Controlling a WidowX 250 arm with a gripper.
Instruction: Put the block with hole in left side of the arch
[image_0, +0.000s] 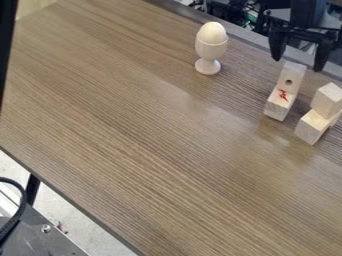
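Wood-grain table (133, 125): pale block (292, 72), 1 round dark hole (288, 82), red mark (283, 95) below; pincer (298, 62) spread nearby.

The tabletop (133, 130) is brown with darker, streaky wood grain, under a creamy egg (212, 32) in an off-white cup (210, 48). The block with the dark hole (292, 74) is pale wood, with a red scribble just below; the blocks at right (327, 101) are plain blond, the gripper (298, 64) black.
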